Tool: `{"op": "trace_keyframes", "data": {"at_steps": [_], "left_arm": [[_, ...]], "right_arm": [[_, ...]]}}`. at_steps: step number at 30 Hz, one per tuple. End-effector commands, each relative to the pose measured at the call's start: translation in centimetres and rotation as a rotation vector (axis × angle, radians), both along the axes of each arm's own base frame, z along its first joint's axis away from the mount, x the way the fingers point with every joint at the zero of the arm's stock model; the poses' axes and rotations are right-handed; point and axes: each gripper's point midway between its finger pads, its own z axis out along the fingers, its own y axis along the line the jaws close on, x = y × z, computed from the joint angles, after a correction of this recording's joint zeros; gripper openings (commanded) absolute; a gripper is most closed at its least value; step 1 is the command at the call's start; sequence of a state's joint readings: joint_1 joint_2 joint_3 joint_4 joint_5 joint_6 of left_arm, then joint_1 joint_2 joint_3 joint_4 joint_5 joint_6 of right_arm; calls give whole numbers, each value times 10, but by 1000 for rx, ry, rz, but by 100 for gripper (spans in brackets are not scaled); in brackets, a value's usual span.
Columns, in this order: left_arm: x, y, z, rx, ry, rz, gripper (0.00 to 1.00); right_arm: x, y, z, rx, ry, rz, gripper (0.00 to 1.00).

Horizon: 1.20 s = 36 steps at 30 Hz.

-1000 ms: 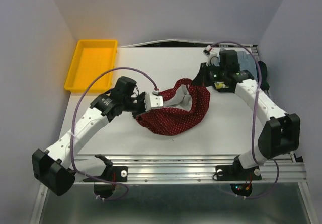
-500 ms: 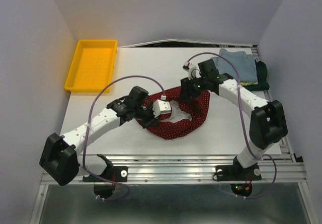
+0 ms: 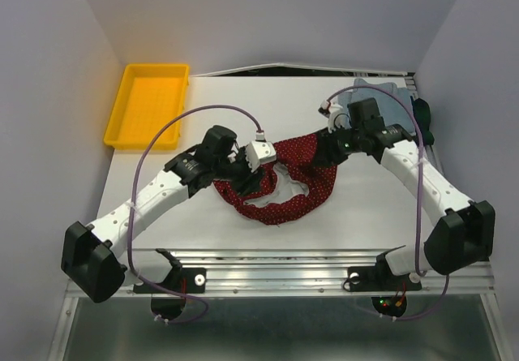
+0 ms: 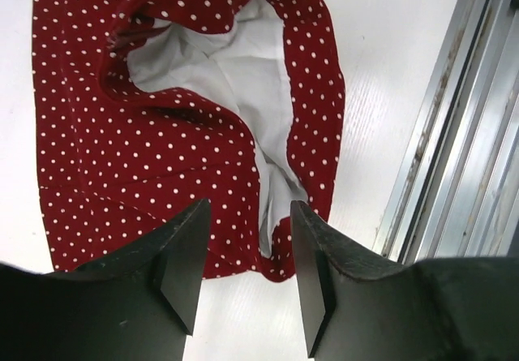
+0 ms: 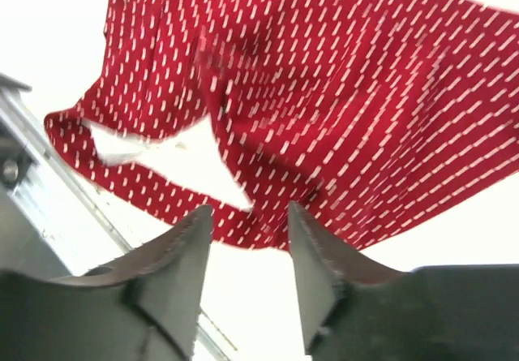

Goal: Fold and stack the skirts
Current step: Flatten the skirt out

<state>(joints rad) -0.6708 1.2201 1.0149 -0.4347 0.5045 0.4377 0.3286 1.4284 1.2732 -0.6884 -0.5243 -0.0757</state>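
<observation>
One garment is in play: the red skirt (image 3: 280,209) lies bunched in a loose ring near the middle of the surface (image 3: 243,105), toward the near edge, with its white lining (image 4: 235,77) showing through the opening. It is neither flat nor folded, so the step in hand looks like spreading it out before any fold.

The left fingers (image 4: 182,264) hang over its near-left part, spread apart and empty, with cloth visible in the gap below. The right fingers (image 5: 312,272) are over its far-right part, also apart and empty. That view is blurred, so their height above the cloth is hard to judge.

To do this well, each arm would probably pinch a single outer edge — not the lining and not a doubled fold. The two would then draw apart evenly until the ring opens flat. A grip that catches both layers would likely drag the wrinkle along with it. A low, slow pull should keep the cloth from sliding off the near edge.

Further out, the folded pile (image 3: 401,99) sits at the far right, partly hidden by the right arm, and the finished fold belongs there. The tray (image 3: 146,105) at the far left has no part in this.
</observation>
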Motion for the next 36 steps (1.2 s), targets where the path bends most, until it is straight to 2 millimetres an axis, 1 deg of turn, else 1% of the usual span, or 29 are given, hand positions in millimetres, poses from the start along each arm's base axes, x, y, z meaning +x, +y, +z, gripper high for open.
{"op": "trace_keyframes", "data": {"at_steps": [1, 2, 3, 5, 6, 7, 8, 9, 10, 11, 12, 14, 16, 17, 23, 29, 31, 33, 36], "left_arm": [[18, -10, 8, -56, 15, 107, 56], [22, -14, 6, -62, 12, 123, 55], [25, -17, -1, -48, 20, 128, 54], [28, -24, -8, -31, 5, 129, 50], [30, -27, -15, -9, 1, 122, 50], [30, -28, -19, 5, -5, 118, 50], [33, -28, -22, 29, -22, 127, 50], [33, -33, -28, 58, -39, 102, 50], [33, -34, -32, 81, -50, 95, 50], [35, -33, -36, 115, -66, 104, 51], [33, -37, -41, 141, -75, 79, 51], [33, -38, -50, 177, -80, 74, 53], [32, -41, -54, 191, -82, 67, 53], [33, -41, -54, 192, -81, 69, 53], [36, -44, -53, 183, -90, 77, 54], [39, -45, -57, 201, -99, 68, 54], [41, -46, -62, 217, -99, 61, 54], [41, -46, -67, 233, -96, 57, 54], [41, -48, -69, 250, -107, 50, 54]], "right_arm": [[-50, -8, -49, -29, 201, 33, 44], [-60, -9, -65, -30, 251, 26, 42], [-63, -9, -70, -20, 265, 20, 42], [-63, -5, -76, 16, 256, 1, 40], [-65, -6, -81, 19, 233, -1, 40], [-60, -6, -80, 31, 220, -36, 41], [-60, -6, -83, 35, 213, -45, 41], [-63, -8, -90, 30, 216, -51, 44], [-62, -8, -92, 34, 213, -61, 45], [-63, -8, -96, 38, 227, -74, 46], [-61, -9, -101, 35, 222, -83, 47], [-62, -7, -103, 41, 237, -76, 47], [-63, -4, -106, 54, 256, -68, 47], [-65, -4, -111, 53, 280, -68, 46], [-52, -5, -124, 22, 287, -111, 43], [-49, -4, -137, 7, 330, -119, 42], [-47, -5, -140, -2, 329, -122, 40], [-46, -6, -140, -8, 328, -125, 34], [-45, -7, -139, -11, 320, -130, 30]]}}
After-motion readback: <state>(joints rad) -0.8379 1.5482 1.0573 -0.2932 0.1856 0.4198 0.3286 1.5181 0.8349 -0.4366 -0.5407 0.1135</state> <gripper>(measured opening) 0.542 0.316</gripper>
